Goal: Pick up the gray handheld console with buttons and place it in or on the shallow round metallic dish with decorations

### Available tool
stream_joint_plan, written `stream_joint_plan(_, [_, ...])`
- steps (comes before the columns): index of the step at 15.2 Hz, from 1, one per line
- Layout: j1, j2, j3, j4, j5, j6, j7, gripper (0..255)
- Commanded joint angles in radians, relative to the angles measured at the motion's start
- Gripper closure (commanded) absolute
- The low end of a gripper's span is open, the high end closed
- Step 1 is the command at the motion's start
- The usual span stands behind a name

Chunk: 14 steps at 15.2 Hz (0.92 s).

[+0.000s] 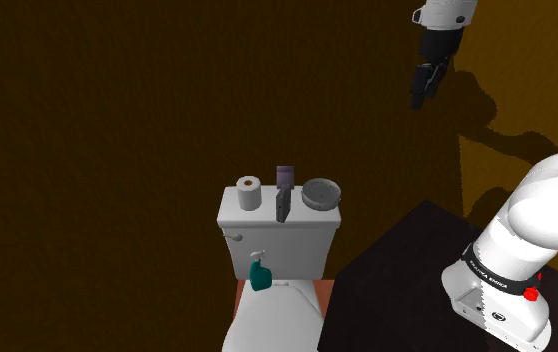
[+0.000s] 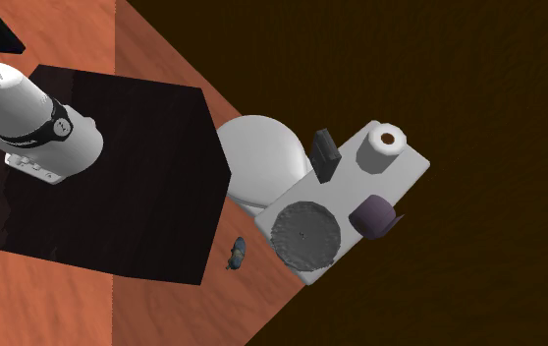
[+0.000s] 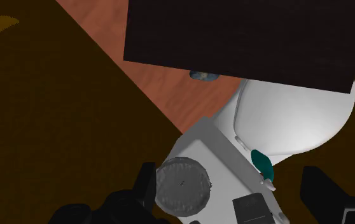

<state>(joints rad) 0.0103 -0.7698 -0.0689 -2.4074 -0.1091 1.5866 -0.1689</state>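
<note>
**High Over the Toilet Tank, an Empty Hand and a Console Untouched**

On the flat lid of the white toilet tank (image 1: 267,222) stood everything that mattered. The dark gray console (image 1: 283,204) seemed to be set on end near the lid's front edge, the one toward the bowl. To its shoulder-view right, near but apart, lay the shallow round dish (image 1: 322,193), gray and empty. A paper roll (image 1: 249,194) stood on the console's other side, and a purplish cup (image 1: 285,175) sat close behind the console. A teal bottle (image 1: 260,273) rested lower down, in front of the tank.

From where I stood the black gripper (image 1: 425,88) hung well above all this and off toward the shoulder view's right, nowhere near the lid. Looking along the hand, its two fingers (image 3: 146,186) stood wide apart with nothing between them but a far-off view of the dish and tank.

I took this for the reach, with the pick not begun and the placing all to come. The next move, as I judged it, called for a long descent toward the console. The open jaws would have to be lined up across its thin sides. They would need to come in from above, so that neither finger knocked the cup behind or tipped the slab off the edge
</note>
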Motion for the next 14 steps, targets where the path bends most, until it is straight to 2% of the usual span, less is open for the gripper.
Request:
stream_joint_plan(1, [0.0, 0.0, 0.0, 0.0, 0.0, 0.0, 0.0, 0])
stream_joint_plan(7, [0.009, 0.082, 0.082, -0.103, 0.065, 0.186, 0.178, 0])
stream_joint_plan(14, [0.016, 0.263, 0.178, -0.149, 0.123, 0.42, 0.377, 0])
